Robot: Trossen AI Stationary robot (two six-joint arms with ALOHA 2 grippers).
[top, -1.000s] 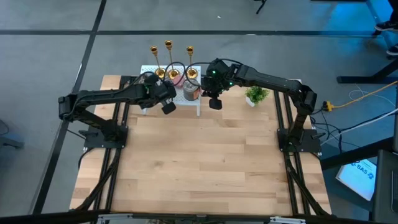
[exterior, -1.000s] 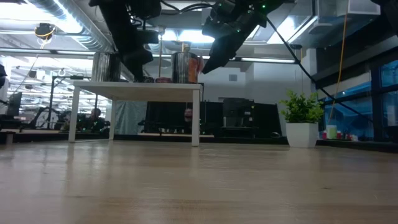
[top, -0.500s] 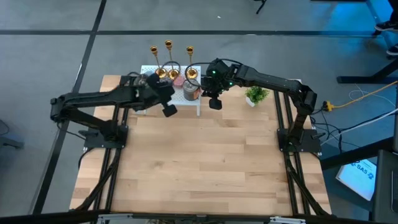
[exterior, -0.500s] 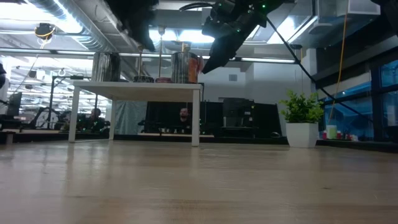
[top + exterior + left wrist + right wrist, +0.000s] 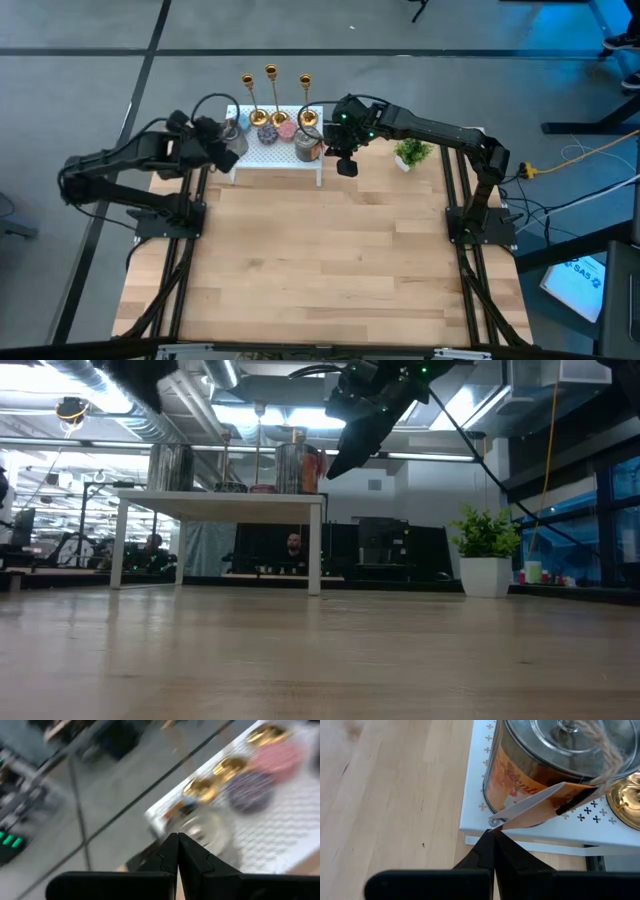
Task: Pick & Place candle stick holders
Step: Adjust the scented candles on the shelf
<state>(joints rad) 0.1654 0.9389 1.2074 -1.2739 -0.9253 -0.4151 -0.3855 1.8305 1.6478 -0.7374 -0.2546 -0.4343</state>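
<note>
I am looking down on the table [image 5: 330, 260] from above, and all of the task is showing as done. All three candle stick holders [image 5: 271, 98] are standing upright in a row along the far edge of the small white stand [image 5: 285, 160], which is sitting at about twelve o'clock on the table. Nothing gold is resting anywhere on the bare wood.

The left gripper [image 5: 222, 152] is drawing back from the stand's nine o'clock end, fingers pressed fully together and carrying nothing. Through its wrist camera I am seeing the gold bases, two speckled discs [image 5: 250, 795] and a silver tin [image 5: 202, 831] ahead of it, all blurred.

The right gripper [image 5: 346, 166] is hanging at the stand's three o'clock end, near the front corner, likewise clamped shut on nothing. Its wrist camera is showing the copper tin [image 5: 555, 765] with its paper tag [image 5: 535, 807] just beyond the fingertips, and one gold base at the edge of the view.

I am judging nothing as left to place: the left arm is drawing back empty, and the right is staying still. A small potted plant [image 5: 411, 152] is standing near the right arm.
</note>
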